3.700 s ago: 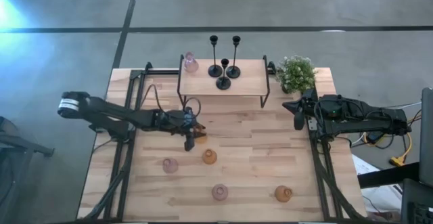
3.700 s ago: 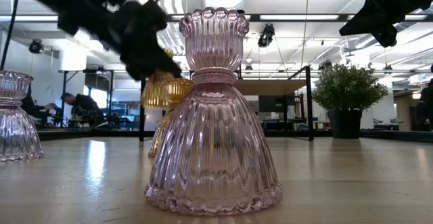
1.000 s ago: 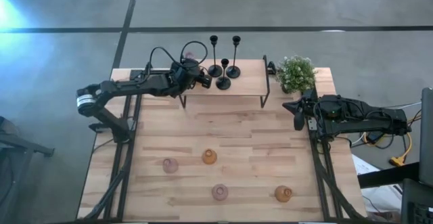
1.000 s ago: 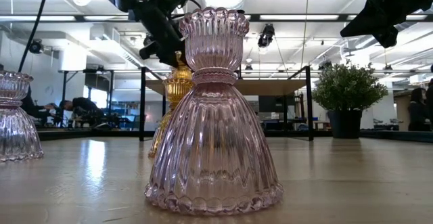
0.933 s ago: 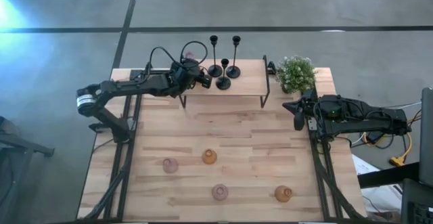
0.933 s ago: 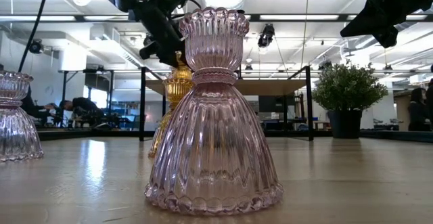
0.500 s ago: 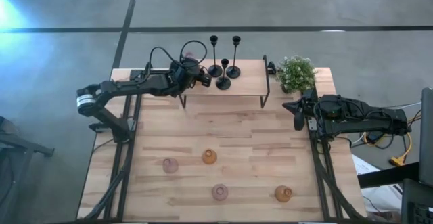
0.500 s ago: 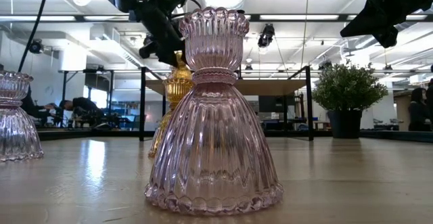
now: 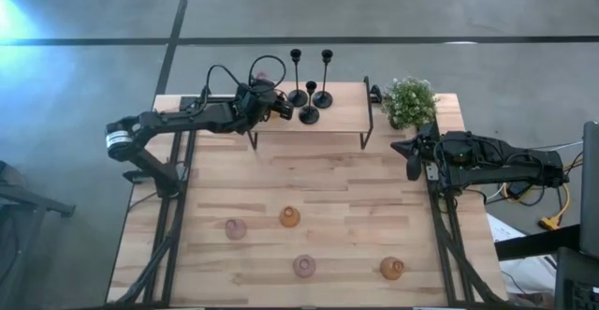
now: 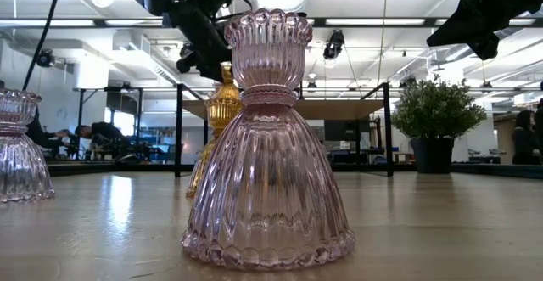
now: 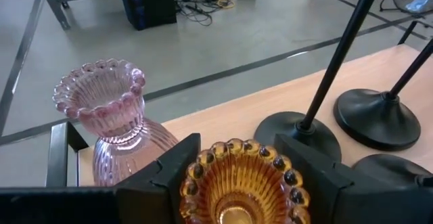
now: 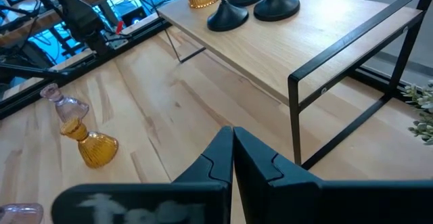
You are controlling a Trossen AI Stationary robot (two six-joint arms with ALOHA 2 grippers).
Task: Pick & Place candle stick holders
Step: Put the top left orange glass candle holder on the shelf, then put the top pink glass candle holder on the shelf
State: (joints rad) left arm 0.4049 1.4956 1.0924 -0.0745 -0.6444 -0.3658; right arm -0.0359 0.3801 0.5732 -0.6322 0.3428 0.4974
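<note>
My left gripper (image 9: 273, 107) is over the left end of the raised wooden shelf (image 9: 342, 115) at the table's far side, part open around an amber glass holder (image 11: 243, 187). A pink glass holder (image 11: 111, 126) stands on the shelf beside it, and three black stemmed holders (image 9: 309, 113) stand just to the right. Two pink holders (image 9: 235, 227) (image 9: 304, 266) and two amber holders (image 9: 290, 217) (image 9: 392, 269) stand on the table's near half. My right gripper (image 9: 412, 167) is shut and empty at the table's right edge. My left gripper has the amber holder's upper cup (image 11: 203, 176) between its two fingers (image 11: 169, 173), one on each side of the beaded rim. The fingers slant down from above and from the table's left. The holder stands upright with its base (image 12: 201, 1) at the shelf top; whether it rests there I cannot tell.
A small green plant (image 9: 409, 101) in a dark pot stands at the far right, beside the shelf's black metal frame (image 12: 298, 109). Bare wood lies between the shelf and the holders on the near half. The low view is mostly filled by one pink holder (image 10: 267, 145).
Over the last few seconds my left gripper has carried the amber holder from the middle of the table up and toward the far edge, to the shelf's left end. In the last second nothing has visibly moved.
</note>
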